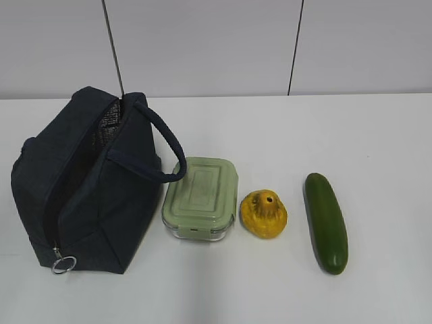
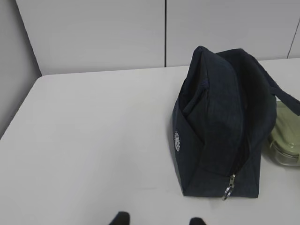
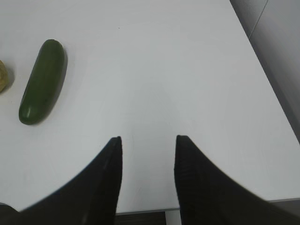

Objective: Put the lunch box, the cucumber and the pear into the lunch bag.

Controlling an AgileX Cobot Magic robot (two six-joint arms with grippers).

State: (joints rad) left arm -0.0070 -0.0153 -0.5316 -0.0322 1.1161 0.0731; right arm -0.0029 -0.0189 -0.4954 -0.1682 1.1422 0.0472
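No legible text, numbers or brand names appear in any view. The only marking is a small round white emblem (image 2: 177,141) printed on the end panel of the lunch bag (image 2: 220,126), left of the bag's zipper pull; its content is too small to read.

The lunch bag (image 1: 88,196) was dark navy fabric, with a mesh-patterned lining showing at its open top, a silver metal ring pull (image 1: 63,264) and a small white round emblem (image 2: 177,141) on one end. The lunch box (image 1: 201,198) had a pale sage-green lid over a clear base. The pear (image 1: 263,213) was yellow with a dark stem hole. The cucumber (image 1: 326,222) was glossy dark green. The worktop (image 1: 351,135) was white, and the wall (image 1: 202,40) behind was pale grey with dark seams. Both claws' fingers (image 3: 108,183) were black.
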